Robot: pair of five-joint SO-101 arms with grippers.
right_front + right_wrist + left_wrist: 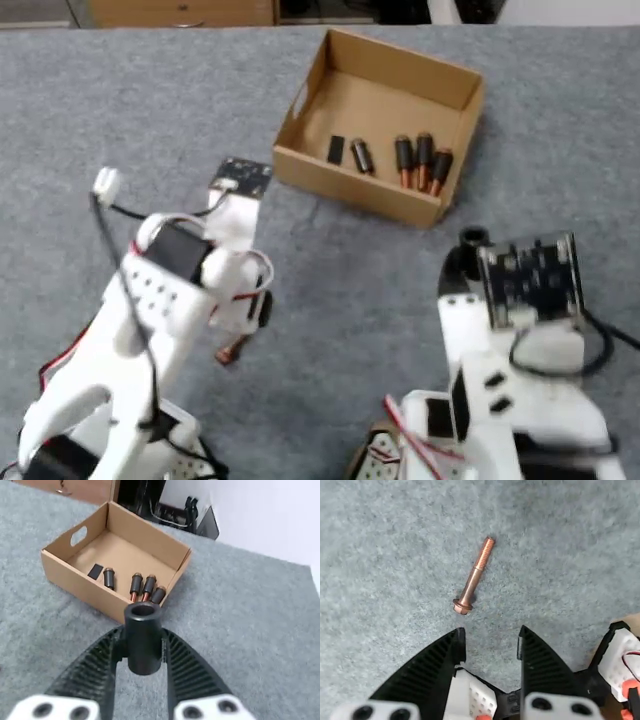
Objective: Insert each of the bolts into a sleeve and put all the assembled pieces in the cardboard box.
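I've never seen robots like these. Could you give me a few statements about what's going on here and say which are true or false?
1. The right gripper has its fingers shut on a black sleeve. True.
2. The copper bolt sits inside that sleeve. False: it lies bare on the grey table.
3. The left gripper is clamped on the bolt. False: its fingers are open, not touching it.
4. The cardboard box holds several assembled pieces. True.

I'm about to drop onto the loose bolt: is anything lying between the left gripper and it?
No. The left wrist view shows that stretch bare: just grey mat between the open left gripper and the bolt.
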